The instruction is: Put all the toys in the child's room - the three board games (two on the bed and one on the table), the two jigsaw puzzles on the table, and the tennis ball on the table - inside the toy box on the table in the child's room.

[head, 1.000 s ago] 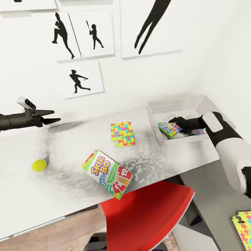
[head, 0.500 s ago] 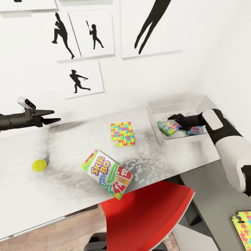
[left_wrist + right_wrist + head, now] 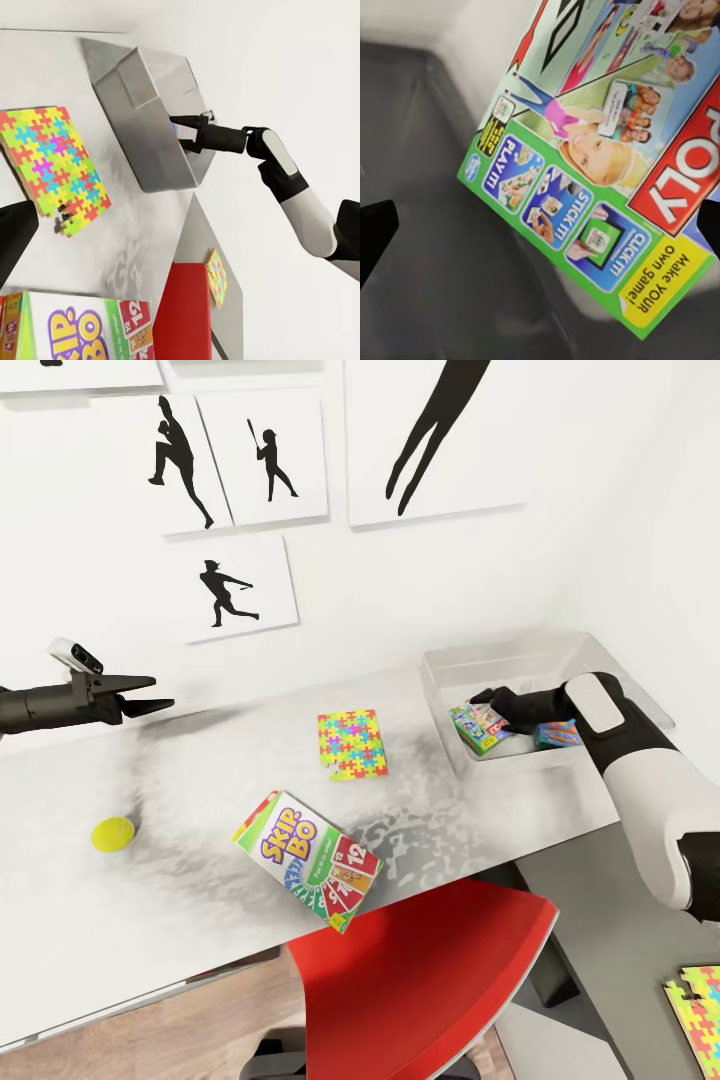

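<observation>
Sitting already inside the toy box [image 3: 520, 660] at the counter's [image 3: 100, 900] far right end: two board games, the green-edged white-and-red one [image 3: 478, 726] and the smaller blue one [image 3: 556, 734]. Hovering just over the first, the right tool [image 3: 482, 698] — fingers spread, gripping nothing, the box lying loose below in the right wrist view. Left to move, judging by what lies outside: the SKIP-BO box [image 3: 308, 860] near the counter's front edge, one jigsaw puzzle [image 3: 351, 743] mid-counter, the tennis ball [image 3: 112, 834] far left, and a second jigsaw puzzle [image 3: 698, 1004] lying off the counter on a lower grey surface. Raised well clear above the ball's end — the left tool [image 3: 152, 694], open and empty. Roughly a third done.
</observation>
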`<state>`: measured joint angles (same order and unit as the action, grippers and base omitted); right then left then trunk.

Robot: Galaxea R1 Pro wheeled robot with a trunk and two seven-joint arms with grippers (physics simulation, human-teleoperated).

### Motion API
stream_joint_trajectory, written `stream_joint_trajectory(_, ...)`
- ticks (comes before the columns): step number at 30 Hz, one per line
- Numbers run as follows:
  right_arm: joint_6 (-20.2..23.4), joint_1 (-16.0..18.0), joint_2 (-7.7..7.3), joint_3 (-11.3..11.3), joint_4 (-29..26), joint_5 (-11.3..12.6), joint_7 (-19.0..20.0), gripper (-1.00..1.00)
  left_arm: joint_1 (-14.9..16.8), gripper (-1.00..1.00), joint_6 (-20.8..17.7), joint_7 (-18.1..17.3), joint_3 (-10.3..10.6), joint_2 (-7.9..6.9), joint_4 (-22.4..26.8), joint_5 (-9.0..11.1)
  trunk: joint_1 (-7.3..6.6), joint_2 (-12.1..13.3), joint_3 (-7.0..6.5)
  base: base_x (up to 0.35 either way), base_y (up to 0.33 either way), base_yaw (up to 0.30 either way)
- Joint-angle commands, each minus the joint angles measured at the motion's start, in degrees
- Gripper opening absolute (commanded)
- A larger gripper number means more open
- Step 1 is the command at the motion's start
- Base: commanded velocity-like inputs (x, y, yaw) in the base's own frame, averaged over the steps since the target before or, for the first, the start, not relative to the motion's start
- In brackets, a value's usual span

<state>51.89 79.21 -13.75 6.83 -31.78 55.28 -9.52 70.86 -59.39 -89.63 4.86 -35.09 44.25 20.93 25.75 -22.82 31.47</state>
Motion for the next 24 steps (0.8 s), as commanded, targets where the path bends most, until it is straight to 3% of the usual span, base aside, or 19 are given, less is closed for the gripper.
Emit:
stream_joint_trajectory(1,0.03,0.05,-0.05,0.37,-0.04,0.61,-0.50,1.00,0.07,1.00,-0.61,-0.37,0.23,-0.06,-0.04,0.00,0.03,-0.10,0.09,0.000,0.000,0.000)
stream_joint_trajectory(24,0.67,0.23,-0.48,0.46,-2.50,0.53,-0.71,1.00,0.08,1.00,-0.61,-0.37,0.23,-0.06,-0.04,-0.01,0.03,-0.10,0.09,0.000,0.000,0.000)
